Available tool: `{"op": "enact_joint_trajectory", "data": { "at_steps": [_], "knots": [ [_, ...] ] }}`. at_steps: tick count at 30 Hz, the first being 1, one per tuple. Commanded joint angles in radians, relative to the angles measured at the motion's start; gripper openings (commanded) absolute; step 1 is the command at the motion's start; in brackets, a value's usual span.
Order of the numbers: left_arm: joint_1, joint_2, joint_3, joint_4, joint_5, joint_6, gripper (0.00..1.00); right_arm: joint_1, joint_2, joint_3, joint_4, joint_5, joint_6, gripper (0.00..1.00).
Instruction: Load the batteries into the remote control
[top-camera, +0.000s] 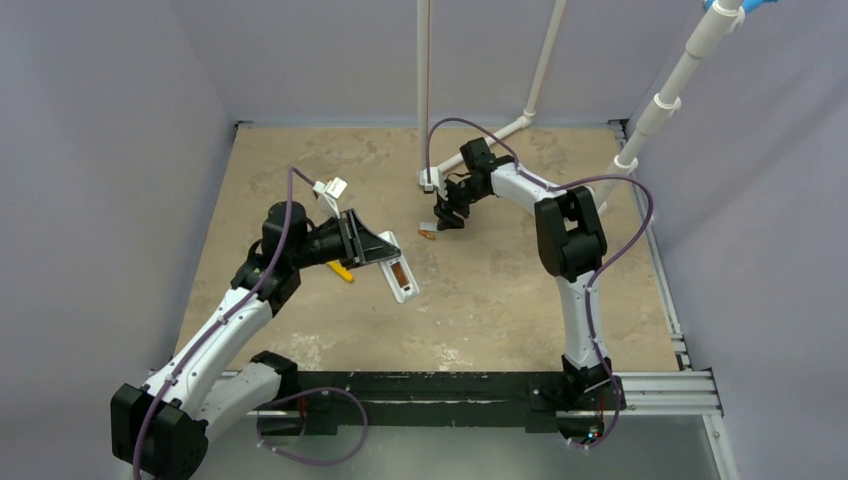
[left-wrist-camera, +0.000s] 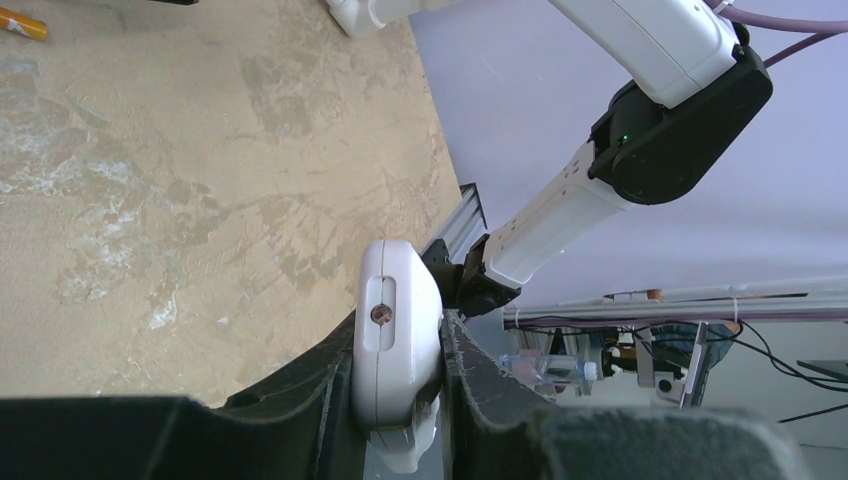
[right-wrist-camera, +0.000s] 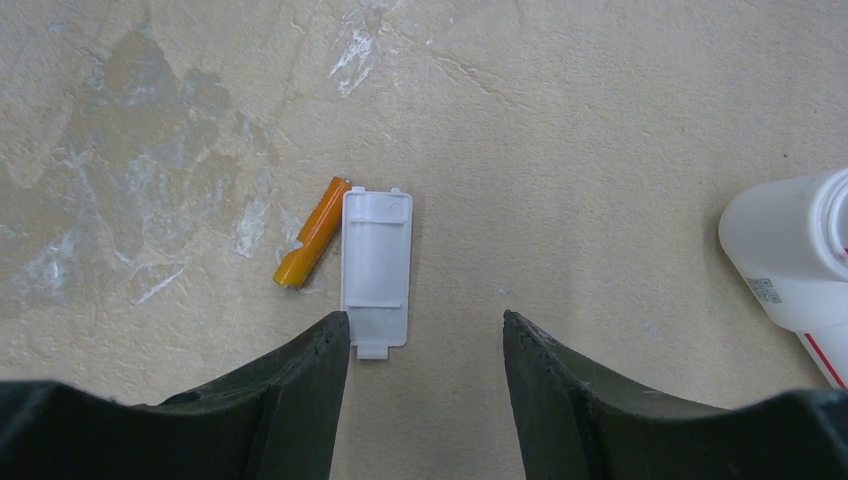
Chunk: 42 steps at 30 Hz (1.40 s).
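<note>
My left gripper (top-camera: 365, 245) is shut on the white remote control (top-camera: 398, 268) and holds it above the table, back side up. One orange battery (top-camera: 400, 273) lies in its recess. In the left wrist view the remote (left-wrist-camera: 395, 330) shows end-on, clamped between the fingers. My right gripper (top-camera: 447, 215) is open and empty, hovering low over the table. In the right wrist view a second orange battery (right-wrist-camera: 312, 232) lies flat just ahead of the left finger (right-wrist-camera: 300, 390), touching a whitish cover plate (right-wrist-camera: 376, 270). It also shows in the left wrist view (left-wrist-camera: 22, 22).
A yellow object (top-camera: 343, 272) lies on the table, partly hidden under my left arm. White pipe posts (top-camera: 424, 90) stand at the back, and a white pipe foot (right-wrist-camera: 790, 260) is at the right of the right wrist view. Walls enclose the table.
</note>
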<state>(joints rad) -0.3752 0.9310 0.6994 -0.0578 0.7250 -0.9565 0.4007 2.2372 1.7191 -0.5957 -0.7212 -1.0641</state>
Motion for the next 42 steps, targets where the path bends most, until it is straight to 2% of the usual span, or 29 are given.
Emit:
{"op": "enact_joint_trajectory", "data": {
  "at_steps": [1,13,22,29,30,34,38,42],
  "knots": [
    [0.005,-0.011,0.045,0.017,-0.001,0.016,0.0,0.003,0.005,0.046,-0.034,-0.023,-0.018,0.55],
    [0.006,-0.009,0.043,0.019,-0.001,0.015,0.0,0.009,-0.003,0.059,-0.05,-0.085,-0.016,0.54],
    [0.005,-0.006,0.043,0.019,-0.001,0.016,0.0,0.037,0.036,0.072,-0.057,-0.033,-0.025,0.51],
    [0.005,-0.004,0.042,0.023,0.001,0.017,0.0,0.063,0.062,0.079,-0.082,0.066,-0.048,0.46],
    [0.007,-0.005,0.04,0.023,0.0,0.018,0.0,0.067,0.069,0.082,-0.088,0.087,-0.051,0.45],
    [0.005,-0.006,0.037,0.023,0.0,0.018,0.0,0.075,0.096,0.105,-0.14,0.133,-0.091,0.27],
    [0.005,-0.008,0.038,0.023,0.0,0.019,0.0,0.085,0.096,0.106,-0.133,0.147,-0.084,0.19],
    [0.005,-0.005,0.039,0.023,0.001,0.019,0.0,0.087,0.094,0.125,-0.126,0.134,-0.043,0.02]
  ]
}}
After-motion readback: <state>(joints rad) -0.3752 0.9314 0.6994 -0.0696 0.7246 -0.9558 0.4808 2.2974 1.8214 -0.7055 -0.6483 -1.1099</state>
